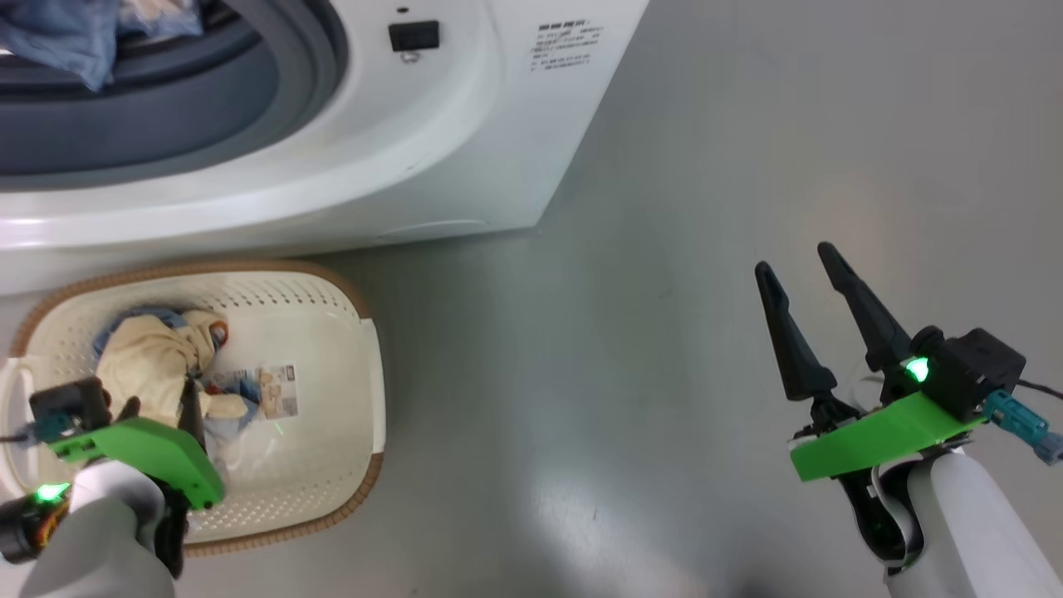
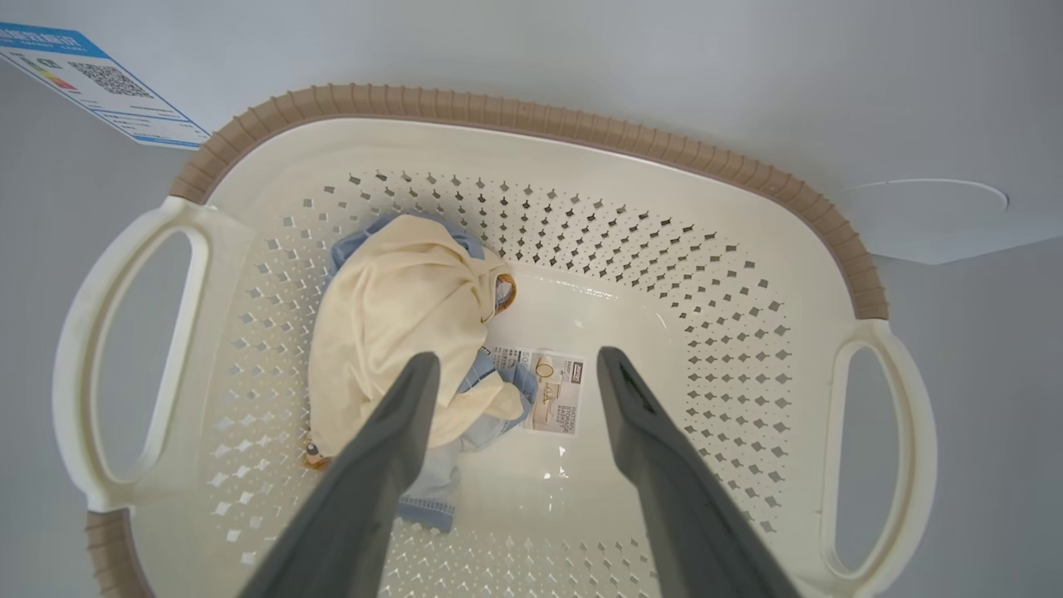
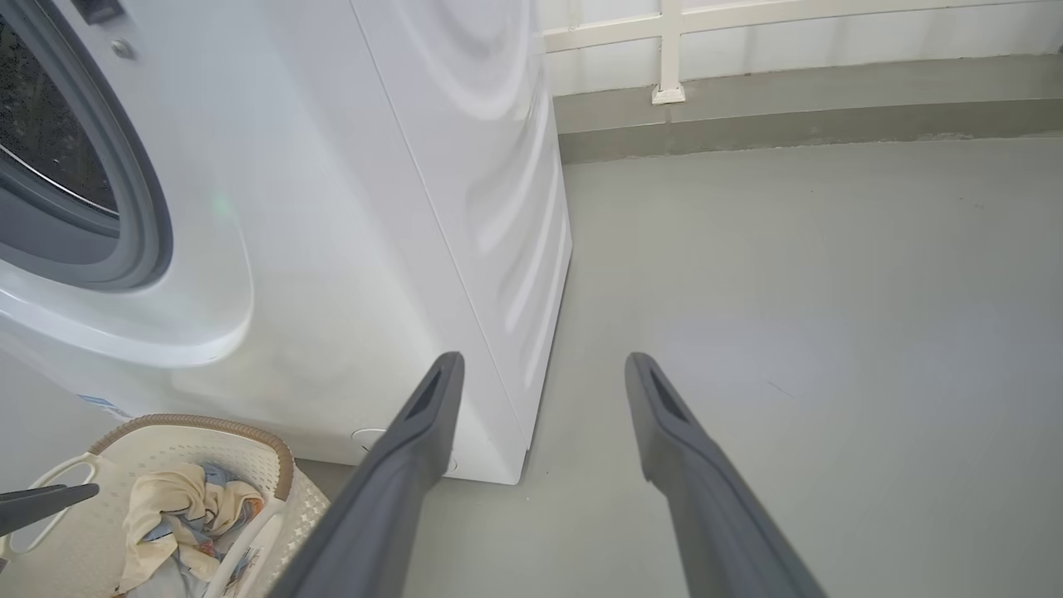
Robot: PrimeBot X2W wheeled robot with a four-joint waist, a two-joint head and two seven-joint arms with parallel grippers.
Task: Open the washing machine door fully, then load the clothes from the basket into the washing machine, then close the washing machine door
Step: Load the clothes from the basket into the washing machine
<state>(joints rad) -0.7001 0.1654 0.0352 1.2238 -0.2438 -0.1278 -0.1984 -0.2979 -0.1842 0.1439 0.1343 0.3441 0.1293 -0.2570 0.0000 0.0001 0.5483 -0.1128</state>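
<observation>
At the near left, the left gripper hung over one basket, its two fingers spread wide and pointed down into the tub, with nothing held. One finger's tip lay over the clothes; whether it touched them could not be told. The other tip lay over the bare bottom beside one paper label. The basket stood on the floor just in front of the one washing machine, and both of its side handles were seen in the left wrist view. One bundled garment lay in it, toward the left, cream side up with blue edges showing, partly covering the label. Behind, at the far left, the machine's mouth stood uncovered, ringed by one grey-blue gasket. Blue fabric lay inside it; the number of pieces could not be told. One blue sticker and one round flap marked the lower front. At the near right, well apart from basket and machine, the right gripper hung over bare floor, its two fingers wide apart and empty.
</observation>
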